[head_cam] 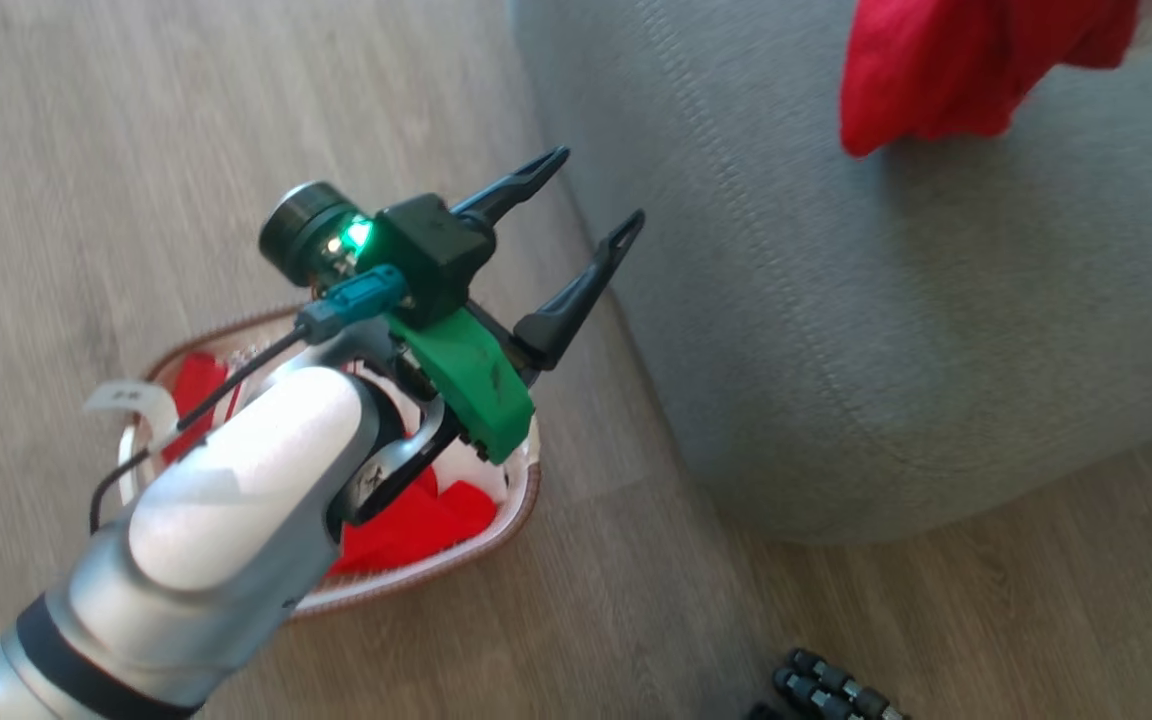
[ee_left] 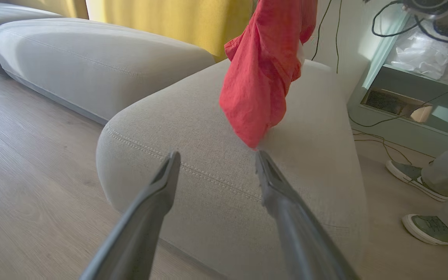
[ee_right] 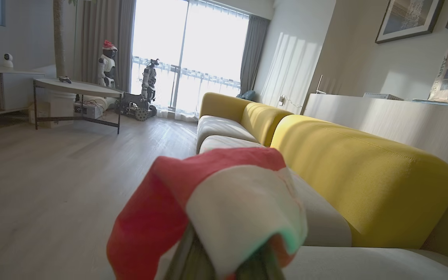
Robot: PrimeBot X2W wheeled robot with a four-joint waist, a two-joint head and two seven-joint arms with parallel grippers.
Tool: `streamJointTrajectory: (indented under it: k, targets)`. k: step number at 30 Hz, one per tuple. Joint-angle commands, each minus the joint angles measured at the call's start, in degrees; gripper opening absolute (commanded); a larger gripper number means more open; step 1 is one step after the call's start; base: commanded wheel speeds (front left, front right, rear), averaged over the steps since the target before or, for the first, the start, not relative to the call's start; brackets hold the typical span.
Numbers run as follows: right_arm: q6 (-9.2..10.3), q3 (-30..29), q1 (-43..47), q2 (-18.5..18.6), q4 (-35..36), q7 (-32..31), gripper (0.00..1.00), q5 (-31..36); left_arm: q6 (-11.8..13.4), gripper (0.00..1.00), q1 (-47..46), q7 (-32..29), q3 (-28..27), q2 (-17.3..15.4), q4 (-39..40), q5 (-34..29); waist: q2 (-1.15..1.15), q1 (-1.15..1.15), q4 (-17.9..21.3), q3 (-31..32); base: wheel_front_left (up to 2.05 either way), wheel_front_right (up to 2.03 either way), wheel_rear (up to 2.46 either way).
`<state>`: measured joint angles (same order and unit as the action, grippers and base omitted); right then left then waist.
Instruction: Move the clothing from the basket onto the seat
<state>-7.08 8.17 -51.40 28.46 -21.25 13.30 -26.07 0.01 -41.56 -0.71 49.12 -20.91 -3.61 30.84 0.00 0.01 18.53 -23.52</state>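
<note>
Left gripper [head_cam: 598, 185] hangs between basket [head_cam: 511, 525] and seat [head_cam: 886, 330], fingers apart, holding nothing. One red garment [head_cam: 406, 525] lies in the basket at 7 o'clock. Right gripper [ee_right: 224, 272] has its fingers clamped on the other garment [head_cam: 956, 70] — it dangles over the seat at 1 o'clock.

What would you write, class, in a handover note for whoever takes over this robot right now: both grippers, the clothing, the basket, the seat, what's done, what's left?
Left gripper: open, empty, above the basket, beside the seat.
Right gripper: shut on a red garment hanging over the seat.
Basket: on the floor, more red clothing inside.
Done: one garment out, not yet released.
Left: lay it on the seat, then fetch the rest.
</note>
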Motion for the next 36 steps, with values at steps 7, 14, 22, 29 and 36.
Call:
streamJointTrajectory:
  k: [7,14,22,29,36]
  targets:
    - [-0.41,1.3,-6.2,4.9,-9.4,-1.8,0.00,-1.9,-0.9,1.00,-5.2,0.0,-1.3,0.5,1.4,-1.0,0.00,-0.01,-4.9,-6.1,0.00,0.00,0.00]
    - [-0.41,7.2,-9.1,5.9,-18.6,-10.5,0.00,-5.7,-1.3,1.00,-6.0,0.6,-1.2,0.7,0.0,-0.9,0.00,-0.01,-6.1,-7.3,0.00,0.00,0.00]
    - [-0.41,14.2,-8.4,6.7,-25.2,-26.0,0.00,-13.7,-1.3,1.00,-5.8,1.9,-1.5,1.1,-1.3,-0.1,0.00,-0.01,-7.0,-6.6,0.00,0.00,0.00]
    - [-0.41,17.4,-8.5,8.6,-27.4,-31.6,1.00,-16.8,-1.1,1.00,-5.3,2.6,-1.6,1.1,-1.9,0.6,0.00,-0.01,-6.8,-5.1,0.00,0.00,0.00]
    - [-0.41,21.7,-8.0,9.8,-27.9,-33.6,1.00,-17.0,-0.8,1.00,-4.0,3.5,-1.6,1.1,-2.8,1.5,0.00,-0.01,-5.8,-1.7,0.00,0.00,0.00]
